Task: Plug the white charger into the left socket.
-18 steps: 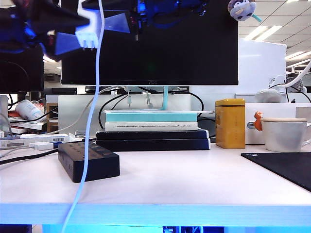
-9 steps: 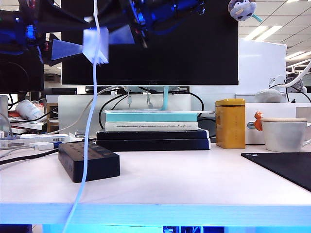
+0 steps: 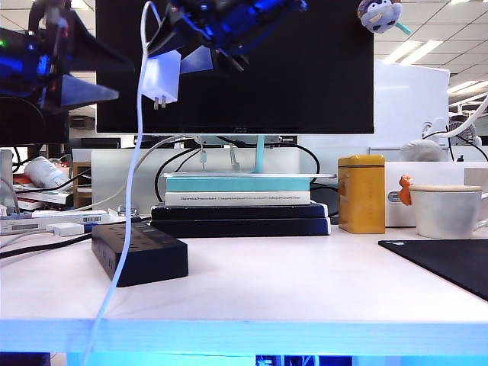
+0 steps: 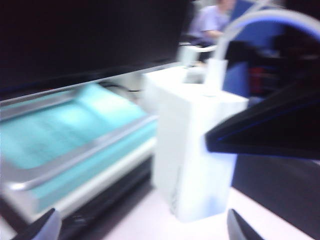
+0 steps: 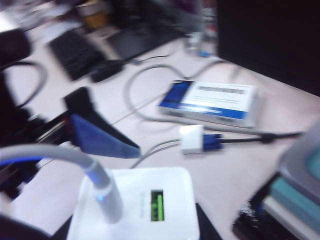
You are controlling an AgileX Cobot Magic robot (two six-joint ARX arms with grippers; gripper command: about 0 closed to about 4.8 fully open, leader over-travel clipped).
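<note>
Right tool (image 3: 177, 55), high over the left of the counter (image 3: 305, 282), grips the white charger (image 3: 161, 80) with prongs pointing down and its cable (image 3: 122, 252) trailing to the near edge; left tool (image 3: 80, 72), far left at similar height, stands open and empty, just apart from the charger. On the counter below, the black power strip (image 3: 139, 252) lies untouched, its left socket (image 3: 122, 229) vacant; books (image 3: 240, 202) and monitor (image 3: 236, 69) stand beyond. Progress: charger lifted and now held by one tool; lowering, alignment and insertion remain. Compared with a second earlier, the left tool has released the charger and drawn leftward, and the charger has shifted slightly right.
</note>
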